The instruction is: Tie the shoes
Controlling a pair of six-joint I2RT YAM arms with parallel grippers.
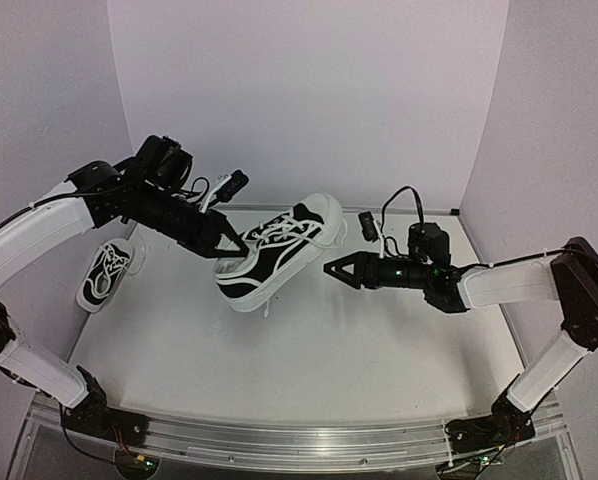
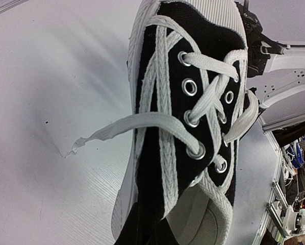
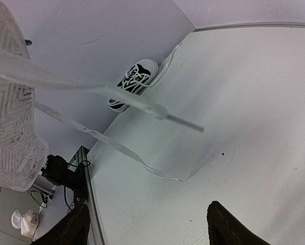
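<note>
**A:** Where's the sneaker?

**B:** Sneaker [image 1: 279, 250] is pinched at its heel end by the left gripper [image 1: 229, 243], clamped tight, toe tilted up. Right gripper [image 1: 341, 268] sits just off its toe side, fingers [image 3: 73, 227] apart, nothing between them. A loose lace [image 3: 160, 111] hangs just ahead of it.

**A:** Risks?

**B:** The lace is limp, so closing early likely grabs air. A hard tug could pull the sneaker out of the heel pinch. Other sneaker [image 1: 109, 272] is on the table [image 1: 309, 350], inside the bend of the left arm.

**A:** Markings?

**B:** None readable.
</note>
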